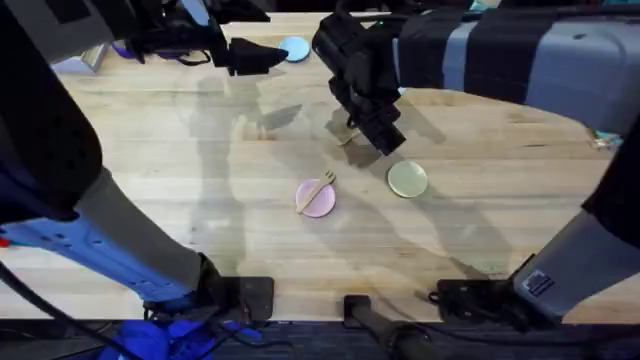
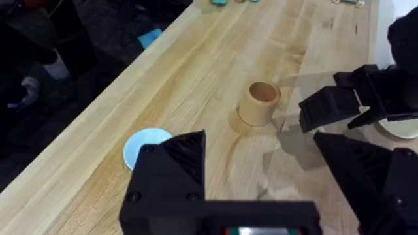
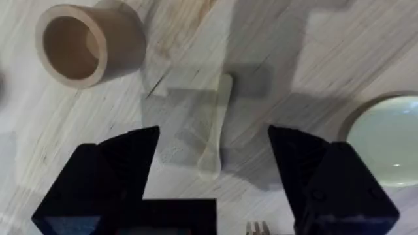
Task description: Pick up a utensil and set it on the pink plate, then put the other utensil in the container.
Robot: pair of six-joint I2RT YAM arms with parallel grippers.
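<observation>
The pale wooden fork lies across the pink plate at mid-table. The wooden spoon lies flat on the bare wood, and a bit of it shows beside the right arm. My right gripper hovers open just over the spoon, one finger on either side, touching nothing. The brown cardboard container stands upright and empty close by. My left gripper is open and empty at the far left of the table, pointed toward the container.
A pale green dish sits right of the pink plate, close to the right gripper. A light blue disc lies near the far edge by the left gripper. The table's far edge drops off beyond the disc.
</observation>
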